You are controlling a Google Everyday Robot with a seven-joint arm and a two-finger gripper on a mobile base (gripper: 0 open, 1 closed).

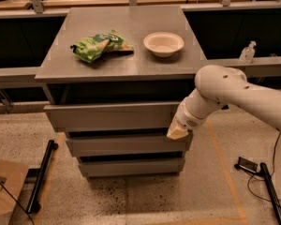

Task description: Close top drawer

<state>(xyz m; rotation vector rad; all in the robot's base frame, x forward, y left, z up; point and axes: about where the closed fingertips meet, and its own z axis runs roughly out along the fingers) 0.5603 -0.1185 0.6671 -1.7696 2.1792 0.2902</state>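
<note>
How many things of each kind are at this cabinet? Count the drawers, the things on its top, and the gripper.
3 drawers: top drawer, middle drawer, bottom drawer
1 green snack bag
1 white bowl
1 gripper, at the right end of the top drawer's front
Total: 6

One end of the top drawer [112, 116] behind the claw [177, 132] at its front; arm [243, 93] cut off at the edge.
</note>
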